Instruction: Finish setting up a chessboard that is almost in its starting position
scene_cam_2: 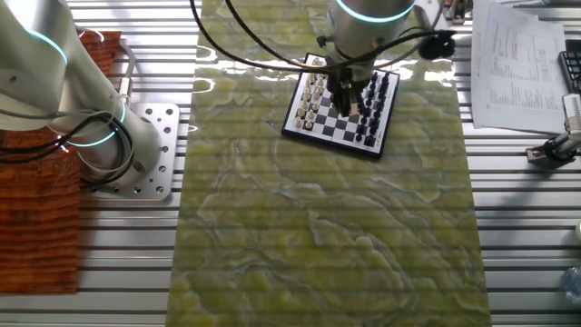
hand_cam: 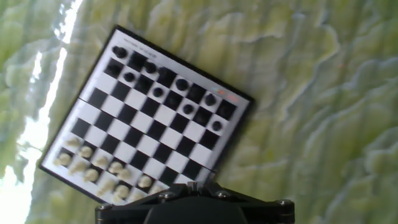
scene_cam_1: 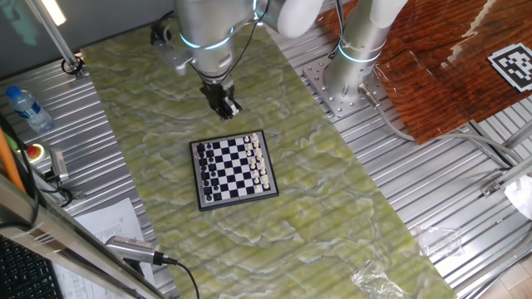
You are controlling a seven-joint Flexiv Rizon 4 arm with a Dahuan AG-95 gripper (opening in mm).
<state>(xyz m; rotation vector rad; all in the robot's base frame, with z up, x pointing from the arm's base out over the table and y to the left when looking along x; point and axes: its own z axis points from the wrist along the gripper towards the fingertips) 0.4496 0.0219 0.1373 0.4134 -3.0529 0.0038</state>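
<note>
Green marbled cloth (scene_cam_1: 332, 208) covers the middle of our surface (scene_cam_1: 432, 191), with ribbed metal showing on both sides. We see the board (scene_cam_1: 235, 169) lying flat on that cloth, near its centre, turned slightly askew to the cloth's edges.

From one fixed view the end effector (scene_cam_1: 224, 106) hangs above the cloth just beyond the board's far edge, and the whole board is visible, dark pieces along one side and cream pieces along the other. From the other fixed view the end effector (scene_cam_2: 347, 98) stands in front of the board (scene_cam_2: 341, 107) and hides its middle squares; we cannot tell from either view whether its fingers are open or closed, and we see nothing between them.

The hand view shows us the board closest: the board (hand_cam: 149, 124) fills the left of the picture, dark pieces (hand_cam: 180, 84) toward the top, cream pieces (hand_cam: 93, 167) toward the bottom, some cut off by the dark housing at the lower edge.

Around it we see a water bottle (scene_cam_1: 25, 108), a red button (scene_cam_1: 35, 152), printed sheets (scene_cam_2: 517, 64), a second arm's base (scene_cam_2: 136, 150) and a rust-coloured cloth (scene_cam_2: 36, 218).
</note>
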